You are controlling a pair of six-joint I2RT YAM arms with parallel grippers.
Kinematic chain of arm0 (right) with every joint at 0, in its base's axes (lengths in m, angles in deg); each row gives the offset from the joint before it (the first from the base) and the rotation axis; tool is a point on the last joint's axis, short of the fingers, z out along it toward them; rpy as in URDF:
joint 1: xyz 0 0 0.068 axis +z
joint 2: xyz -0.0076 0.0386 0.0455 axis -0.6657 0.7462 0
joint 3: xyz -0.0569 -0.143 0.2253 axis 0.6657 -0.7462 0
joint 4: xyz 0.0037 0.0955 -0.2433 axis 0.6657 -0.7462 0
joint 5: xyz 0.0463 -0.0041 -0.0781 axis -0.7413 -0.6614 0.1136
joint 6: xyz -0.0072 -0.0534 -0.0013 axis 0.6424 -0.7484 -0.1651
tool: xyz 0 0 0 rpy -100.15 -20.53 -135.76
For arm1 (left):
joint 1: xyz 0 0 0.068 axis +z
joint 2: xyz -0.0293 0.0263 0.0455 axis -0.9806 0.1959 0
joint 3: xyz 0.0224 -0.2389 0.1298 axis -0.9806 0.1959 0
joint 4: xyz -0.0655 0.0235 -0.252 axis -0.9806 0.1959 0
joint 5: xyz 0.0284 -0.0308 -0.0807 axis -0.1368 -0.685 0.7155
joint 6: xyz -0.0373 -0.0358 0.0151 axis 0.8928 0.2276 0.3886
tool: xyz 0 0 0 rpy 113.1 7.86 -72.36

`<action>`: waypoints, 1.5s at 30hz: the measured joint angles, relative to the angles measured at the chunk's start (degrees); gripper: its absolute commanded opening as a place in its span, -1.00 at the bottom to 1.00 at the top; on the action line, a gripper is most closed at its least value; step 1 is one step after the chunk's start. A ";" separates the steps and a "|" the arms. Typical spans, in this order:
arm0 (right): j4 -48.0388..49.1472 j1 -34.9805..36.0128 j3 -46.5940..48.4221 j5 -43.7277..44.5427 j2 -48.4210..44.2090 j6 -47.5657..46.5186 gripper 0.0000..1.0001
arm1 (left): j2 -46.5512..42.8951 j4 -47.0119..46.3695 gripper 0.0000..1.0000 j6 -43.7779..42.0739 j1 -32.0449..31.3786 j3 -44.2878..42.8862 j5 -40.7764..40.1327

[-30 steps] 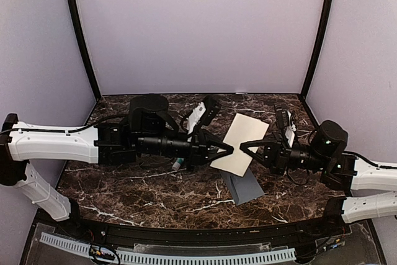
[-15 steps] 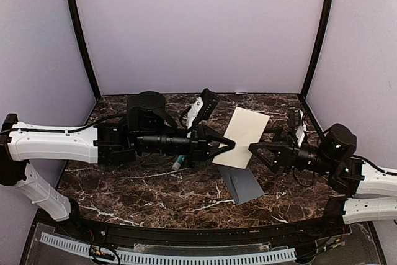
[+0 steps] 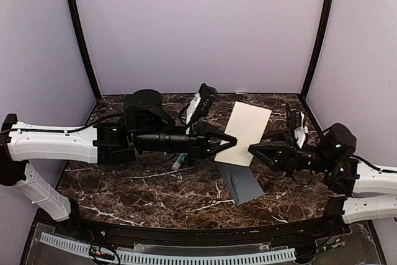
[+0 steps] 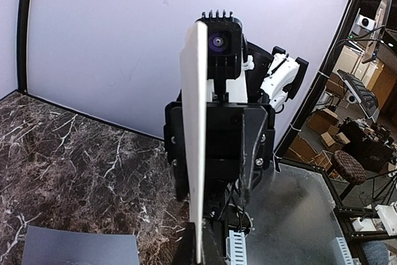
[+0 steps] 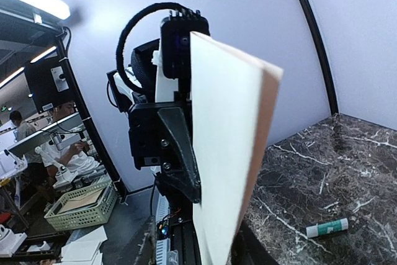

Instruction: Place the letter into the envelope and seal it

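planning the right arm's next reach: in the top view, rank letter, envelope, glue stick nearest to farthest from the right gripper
1. letter, at the tips of the right gripper
2. envelope, lying flat, toward the near edge
3. glue stick, far across, under the left arm

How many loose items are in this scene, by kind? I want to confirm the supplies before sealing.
letter: 1
envelope: 1
glue stick: 1
Total: 3
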State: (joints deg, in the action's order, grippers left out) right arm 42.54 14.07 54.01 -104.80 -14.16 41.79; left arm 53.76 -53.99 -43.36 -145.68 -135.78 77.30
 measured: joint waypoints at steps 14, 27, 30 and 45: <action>3.89 0.00 -0.11 -1.70 0.35 0.13 -0.26 | 0.00 -3.45 -1.00 1.73 0.00 0.92 0.55; 4.50 0.00 -0.09 0.15 1.57 0.52 0.01 | -0.11 -8.22 -1.00 3.74 0.00 3.15 1.84; 4.52 -0.02 -0.09 0.20 1.95 0.70 -0.29 | -0.11 -9.18 -1.00 4.00 0.00 3.26 2.49; 6.29 0.00 -0.07 -1.09 2.64 1.53 -1.00 | -0.11 -10.51 -1.00 4.15 0.00 3.26 3.02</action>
State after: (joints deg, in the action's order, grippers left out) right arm 48.84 14.07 53.95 -105.89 -11.52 43.32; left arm 53.65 -64.50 -39.21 -145.68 -132.53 80.32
